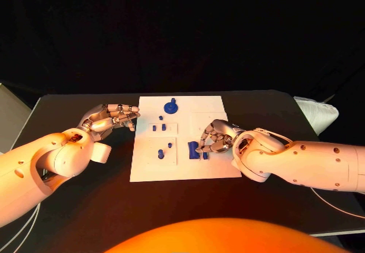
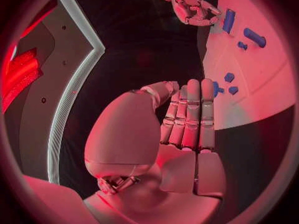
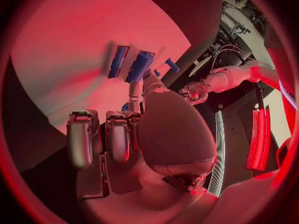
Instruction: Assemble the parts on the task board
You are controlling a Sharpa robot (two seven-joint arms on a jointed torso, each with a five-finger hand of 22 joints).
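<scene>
The white task board [image 1: 182, 158] lies mid-table with several blue parts on it. A round blue part [image 1: 172, 107] sits at its far end, two small pegs [image 1: 158, 127] stand left of centre, and another peg [image 1: 161, 153] is nearer me. My right hand [image 1: 215, 138] hovers over the board's right side, thumb and a finger together and holding nothing above a long blue part [image 3: 140, 64] beside a flat blue part [image 3: 118, 60]; its other fingers are curled. My left hand [image 1: 114, 118] hangs off the board's left edge, its fingers [image 2: 190, 117] pressed together and holding nothing.
The black table [image 1: 91, 211] surrounds the board [image 2: 249, 84] on all sides. A white object [image 1: 319, 113] lies at the table's far right edge. In the left wrist view my right hand [image 2: 193, 7] shows beyond the board's parts [image 2: 254, 36].
</scene>
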